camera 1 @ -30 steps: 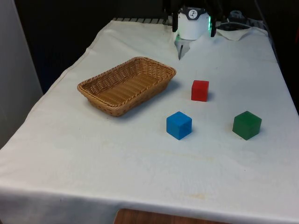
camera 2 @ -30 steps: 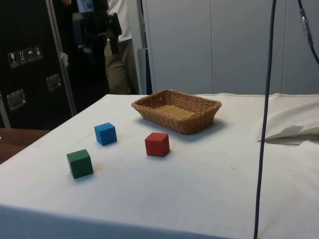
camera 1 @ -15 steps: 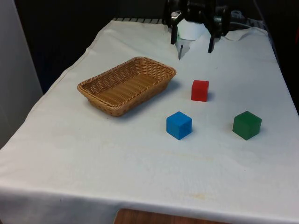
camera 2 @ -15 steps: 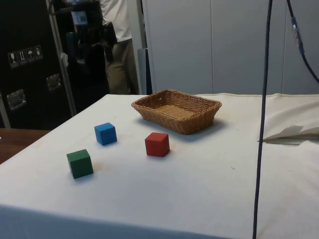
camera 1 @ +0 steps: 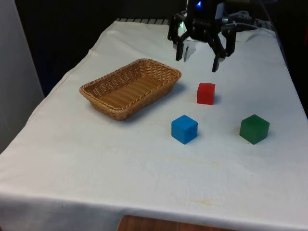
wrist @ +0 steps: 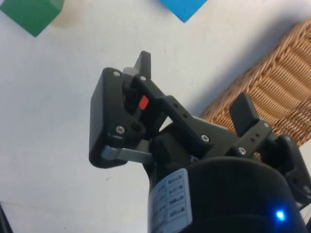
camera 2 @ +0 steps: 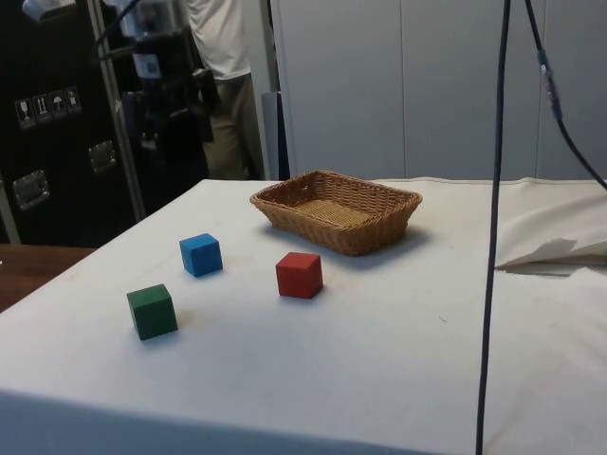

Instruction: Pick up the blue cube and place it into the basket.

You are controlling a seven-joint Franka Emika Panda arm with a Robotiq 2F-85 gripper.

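The task has hardly begun. The blue cube (camera 1: 184,129) sits untouched on the white-clothed table (camera 1: 144,163), just below the centre of the front view, and nothing has been lifted or carried. In the side view it lies left of centre (camera 2: 201,254), between the green cube (camera 2: 152,311) nearer the lower left and the red cube (camera 2: 299,274) toward the middle.

The tool (camera 1: 198,52) hangs in the upper middle of the front view, above the table, already past the red cube (camera 1: 206,93) on its way, well apart from the blue one. Its two fingers are spread wide with nothing between them, so it is released and empty. In the wrist view the tool (wrist: 194,85) has a corner of the blue cube (wrist: 183,8) at the frame's upper edge and part of the green cube (wrist: 32,14) in the upper left corner.

The wicker basket (camera 1: 131,87), left of centre in the front view, holds nothing; its woven rim also appears at the right of the wrist view (wrist: 272,82).

Everything remains: bringing the tool over the blue cube, lowering around it, closing, lifting, carrying it to the basket and letting go. The red cube does not lie between the tool and its target, so the approach probably needn't pass over or around it.
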